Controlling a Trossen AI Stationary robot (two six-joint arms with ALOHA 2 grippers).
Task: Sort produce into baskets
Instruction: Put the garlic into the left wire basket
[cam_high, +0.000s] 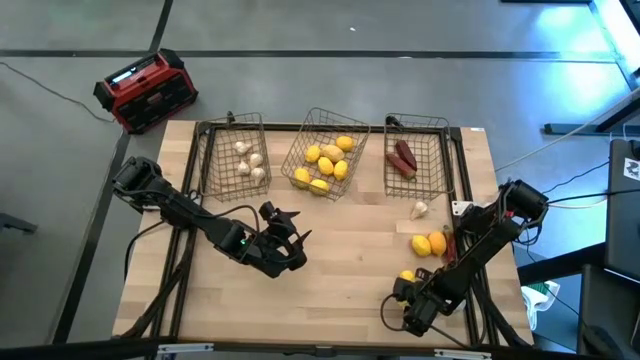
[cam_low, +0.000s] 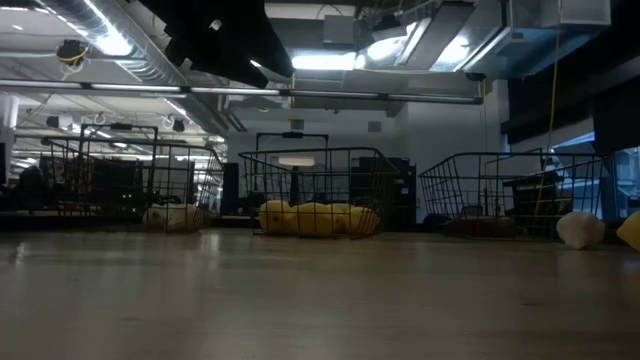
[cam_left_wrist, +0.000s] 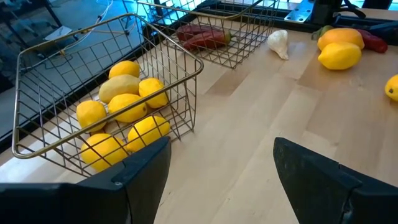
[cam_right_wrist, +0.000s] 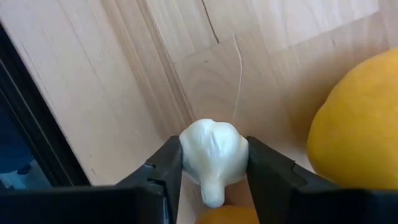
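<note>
Three wire baskets stand along the far edge. The left basket (cam_high: 235, 152) holds white bulbs, the middle basket (cam_high: 325, 155) lemons (cam_left_wrist: 124, 106), and the right basket (cam_high: 415, 155) dark red pieces. Loose on the right side lie a white bulb (cam_high: 420, 209), a lemon and an orange piece (cam_high: 428, 244), and another lemon (cam_high: 407, 276). My right gripper (cam_right_wrist: 213, 155) points down near the table's near right corner, shut on a small white bulb (cam_right_wrist: 213, 152) beside a lemon (cam_right_wrist: 354, 124). My left gripper (cam_left_wrist: 221, 168) hovers open at mid-table with nothing between its fingers. My right gripper pinches the white bulb's two opposite sides (cam_right_wrist: 186, 155) between its two fingers. The fingers come from above, pointing down. The bulb's pointed end (cam_right_wrist: 213, 196) shows between them. I cannot tell whether the bulb rests on the wood or is lifted clear.
A red-and-black box (cam_high: 147, 90) stands on the floor beyond the table's far left corner. A dark frame edge (cam_right_wrist: 37, 118) runs close beside the right gripper. Bare wood (cam_high: 340, 270) lies between the two arms.
</note>
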